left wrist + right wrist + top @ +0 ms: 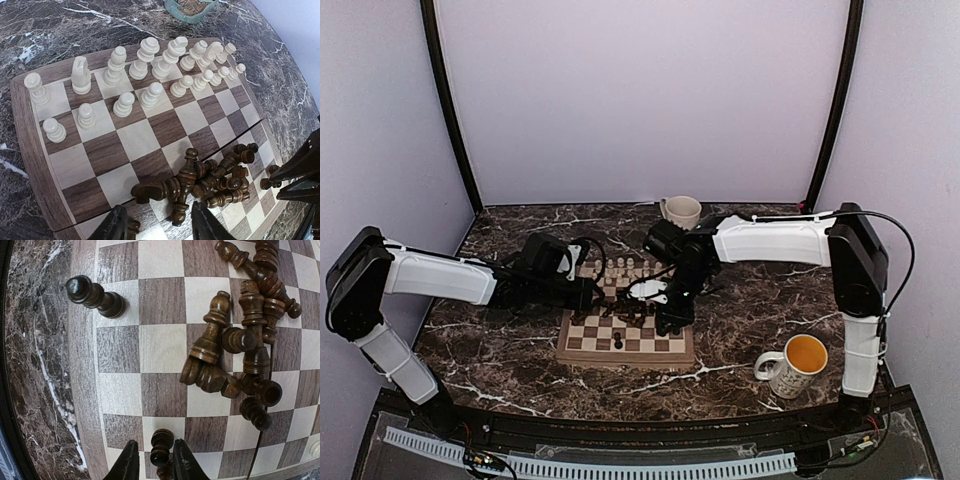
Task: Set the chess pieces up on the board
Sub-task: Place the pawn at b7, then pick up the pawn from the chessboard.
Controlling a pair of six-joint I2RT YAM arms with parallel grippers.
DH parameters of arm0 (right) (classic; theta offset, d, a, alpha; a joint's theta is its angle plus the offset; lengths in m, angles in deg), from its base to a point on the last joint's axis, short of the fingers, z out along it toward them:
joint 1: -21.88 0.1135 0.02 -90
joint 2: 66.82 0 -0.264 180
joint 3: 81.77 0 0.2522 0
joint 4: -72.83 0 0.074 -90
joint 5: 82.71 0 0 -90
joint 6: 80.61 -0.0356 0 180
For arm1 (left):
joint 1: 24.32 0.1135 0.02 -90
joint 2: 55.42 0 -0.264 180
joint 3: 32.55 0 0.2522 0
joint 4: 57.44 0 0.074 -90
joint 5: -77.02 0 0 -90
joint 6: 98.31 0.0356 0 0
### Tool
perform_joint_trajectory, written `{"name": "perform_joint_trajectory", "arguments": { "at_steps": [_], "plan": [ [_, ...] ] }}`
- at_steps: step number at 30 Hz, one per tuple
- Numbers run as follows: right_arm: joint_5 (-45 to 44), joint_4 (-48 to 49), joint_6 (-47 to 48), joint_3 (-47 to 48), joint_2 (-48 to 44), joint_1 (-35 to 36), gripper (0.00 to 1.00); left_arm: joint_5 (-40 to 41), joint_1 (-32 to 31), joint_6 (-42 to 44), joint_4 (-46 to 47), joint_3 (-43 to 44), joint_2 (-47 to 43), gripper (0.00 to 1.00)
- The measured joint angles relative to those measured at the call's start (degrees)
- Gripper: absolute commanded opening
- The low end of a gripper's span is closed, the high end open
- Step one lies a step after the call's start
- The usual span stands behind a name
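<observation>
My right hand [155, 461] sits narrow around an upright dark pawn [161, 444] near the board [160, 347] edge, grip unclear, while my left hand [159, 225] hangs wide over toppled dark pieces [210, 177].

Pale lavender walls [640, 100] on three sides; black curved posts [448, 110] in rear corners; dark brown marble tabletop [510, 355], white-veined; light even and soft overall

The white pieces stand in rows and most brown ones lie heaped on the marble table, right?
No: the brown heap lies on the board, not the marble; the left wrist view shows it. The white pieces do stand in rows.
</observation>
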Motion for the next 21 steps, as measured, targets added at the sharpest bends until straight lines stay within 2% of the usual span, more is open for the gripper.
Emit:
{"name": "perform_joint_trajectory", "arguments": {
  "at_steps": [10, 21],
  "plan": [
    [4.81, -2.4, -1.99, 6.01, 0.0, -2.67, 0.29, -0.39, 0.0, 0.07, -0.02, -0.24, 0.0, 0.46],
    [-2.27, 0.63, -4.26, 8.72, 4.7, -4.85, 0.36, -0.76, 0.0, 0.31, -0.11, -0.24, 0.0, 0.46]
  ]
}}
